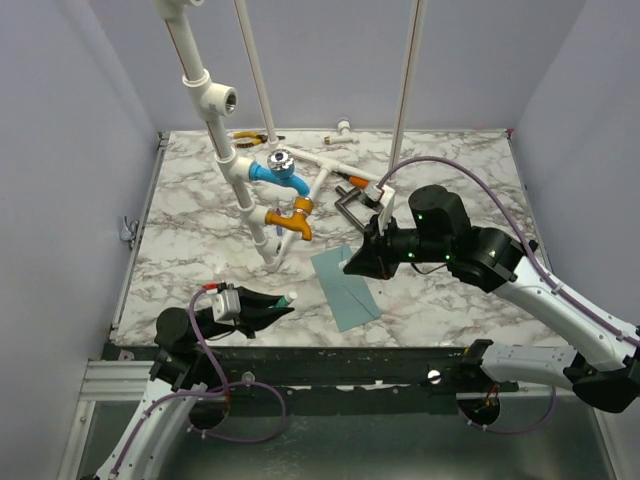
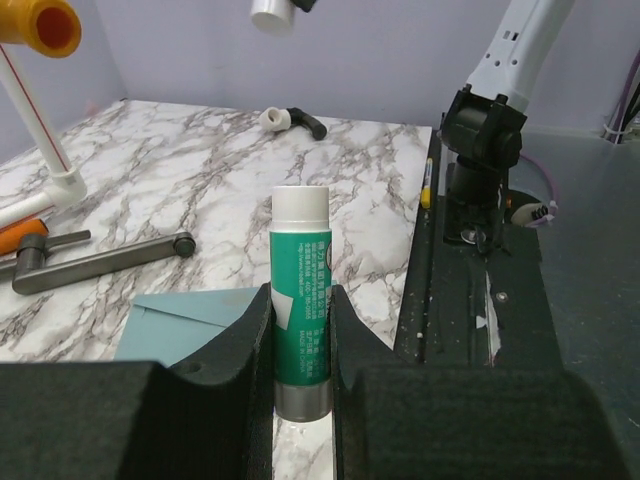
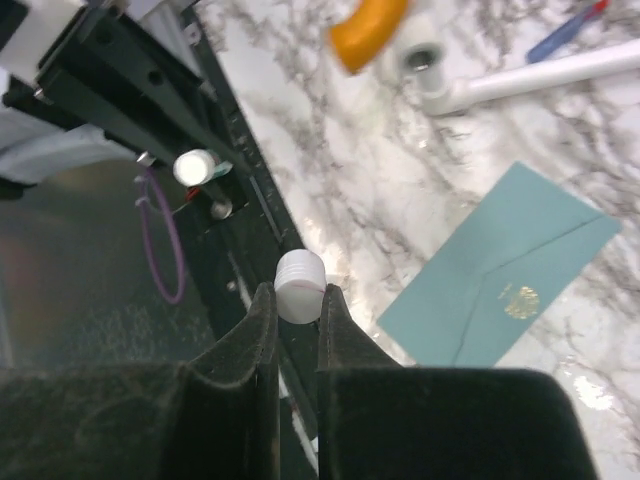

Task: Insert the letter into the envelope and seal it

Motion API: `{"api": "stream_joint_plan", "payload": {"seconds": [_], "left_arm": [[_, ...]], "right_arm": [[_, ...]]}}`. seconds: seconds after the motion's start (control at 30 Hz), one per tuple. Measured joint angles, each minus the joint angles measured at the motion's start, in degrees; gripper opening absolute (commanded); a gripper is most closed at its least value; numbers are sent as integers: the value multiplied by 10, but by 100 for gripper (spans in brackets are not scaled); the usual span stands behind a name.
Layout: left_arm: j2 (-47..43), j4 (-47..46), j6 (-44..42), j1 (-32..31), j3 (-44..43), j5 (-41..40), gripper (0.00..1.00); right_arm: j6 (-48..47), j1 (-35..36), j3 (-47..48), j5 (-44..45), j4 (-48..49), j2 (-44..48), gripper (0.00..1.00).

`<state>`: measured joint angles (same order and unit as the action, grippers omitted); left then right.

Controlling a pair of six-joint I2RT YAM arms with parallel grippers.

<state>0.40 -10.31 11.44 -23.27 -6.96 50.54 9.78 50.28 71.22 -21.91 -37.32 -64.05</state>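
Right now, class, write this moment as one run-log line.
left gripper shut on glue stick | right gripper shut on white ribbed cap | envelope flat on table | letter not in view

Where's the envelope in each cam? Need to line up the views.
Top external: envelope lying flat, centre, at the tip of the right gripper.
Left wrist: lower left, partly hidden by the left gripper holding the glue stick.
Right wrist: right of centre, flap side up, beyond the white cap in the right gripper.
Shared landmark: the orange pipe fitting, visible in all three.
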Motion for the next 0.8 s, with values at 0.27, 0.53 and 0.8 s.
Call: {"api": "stream_joint_plan", "payload": {"seconds": [0.27, 0.53, 0.8], "left_arm": [[0, 0, 2, -5, 0, -8, 0], [0, 1, 1, -5, 0, -26, 0], [0, 1, -1, -5, 0, -37, 0]], "right_arm": [[6, -1, -38, 28, 17, 8, 1], [34, 0, -30, 132, 38, -14, 0], [36, -1, -37, 120, 48, -41, 1]]}}
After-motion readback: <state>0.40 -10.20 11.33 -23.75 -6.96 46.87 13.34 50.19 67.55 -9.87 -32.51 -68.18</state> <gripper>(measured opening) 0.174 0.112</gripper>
